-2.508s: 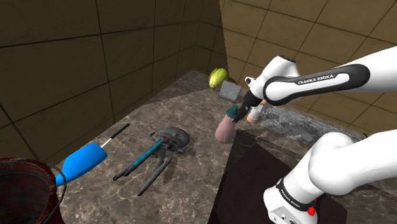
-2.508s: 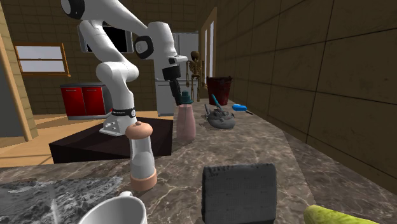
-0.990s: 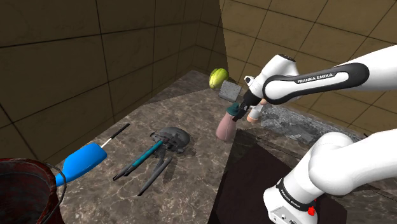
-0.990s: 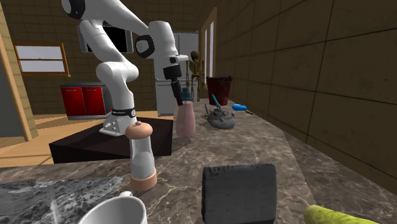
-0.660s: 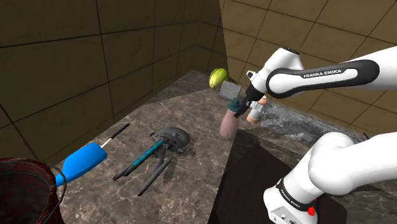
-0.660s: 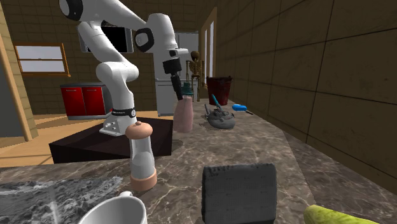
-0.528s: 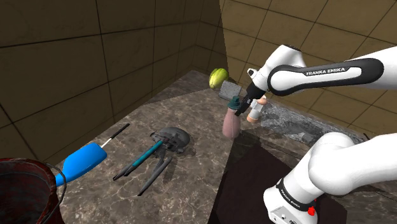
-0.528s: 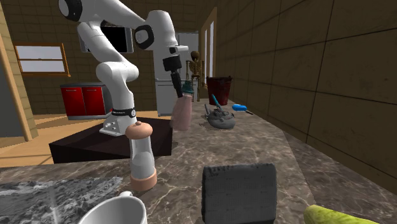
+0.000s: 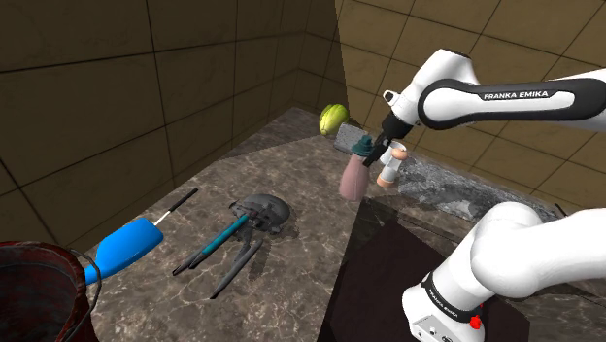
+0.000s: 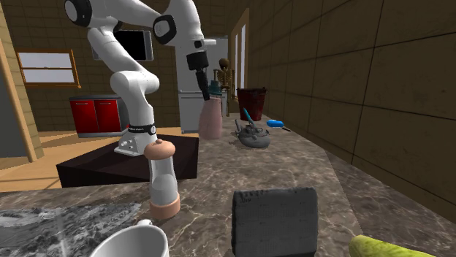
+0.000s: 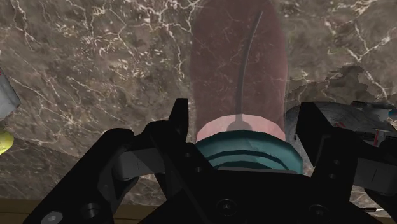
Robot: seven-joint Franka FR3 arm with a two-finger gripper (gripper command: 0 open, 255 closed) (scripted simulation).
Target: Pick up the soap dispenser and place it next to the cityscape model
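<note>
The soap dispenser (image 9: 353,180) is a pinkish bottle with a teal pump top. It hangs tilted above the marble counter (image 9: 291,282), clear of the surface. My black gripper (image 9: 369,153) is shut on its teal neck from above. In the second exterior view the dispenser (image 10: 211,120) hangs under the gripper (image 10: 207,93), near the counter's far part. In the wrist view the fingers (image 11: 180,124) clasp the teal collar, and the bottle (image 11: 238,70) points away over the marble. The grey cityscape model (image 9: 437,187) lies flat beyond the bottle, at the counter's end (image 10: 58,219).
A peach cylinder (image 9: 390,167) stands by the model, with a grey block (image 9: 351,142) and a yellow-green fruit (image 9: 332,119) close by. A dark grey tool with a teal handle (image 9: 260,211), a blue brush (image 9: 126,246) and a dark red bucket (image 9: 39,291) lie farther along.
The gripper has risen with the dispenser in it, taking the bottle off the counter and carrying it a little toward the cityscape model. The grip has stayed the same.
</note>
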